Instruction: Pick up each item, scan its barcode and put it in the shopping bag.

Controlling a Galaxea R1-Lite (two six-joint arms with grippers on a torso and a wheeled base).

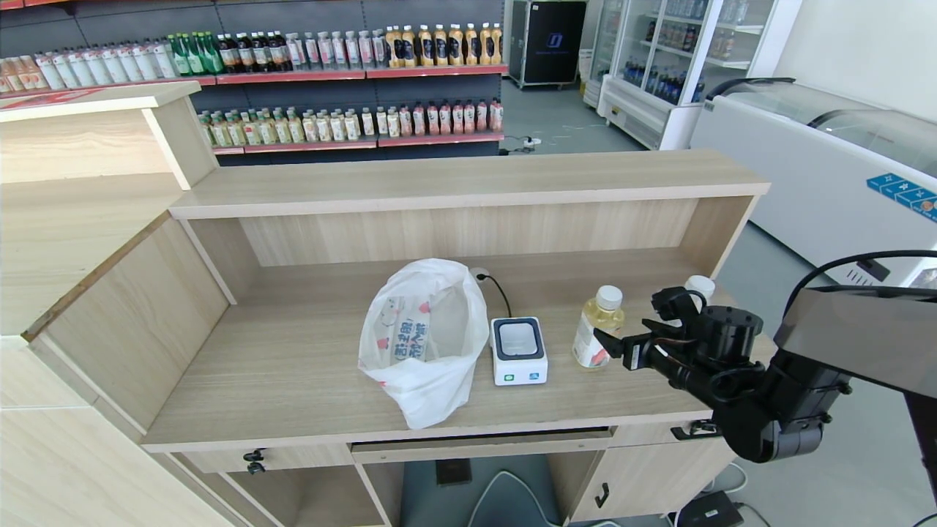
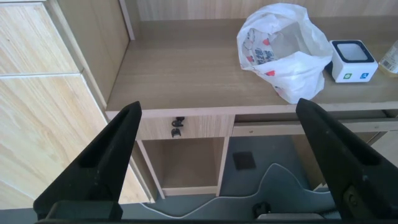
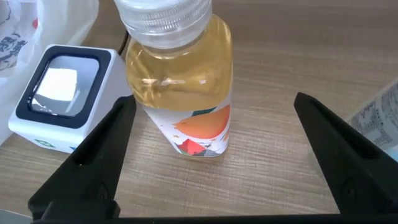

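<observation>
1. Right gripper: jaws apart, with 1 finger on each side of the bottle and neither touching it. The alignment suits a side grasp on the lower body, below the cap. Judged step: approach to the first pick, closure not yet made.

2. Bottle: upright on the counter, white cap, amber liquid, printed label low on the body. It stands just beside the scanner, on the scanner's right. That proximity keeps the carry to the reading window short.

3. Scanner: window facing up, cable running to the rear. An item's barcode must therefore be turned downward over it.

4. Shopping bag: white plastic, mouth open and upward, touching or nearly touching the scanner's left side. It is ready to receive an item after scanning.

5. A second white-capped item stands behind the right gripper, largely hidden.

6. Left gripper: fingers apart, holding nothing, positioned off the counter's front left edge, well apart from the bag.

7. Progress: 0 items confirmed in the bag.
</observation>
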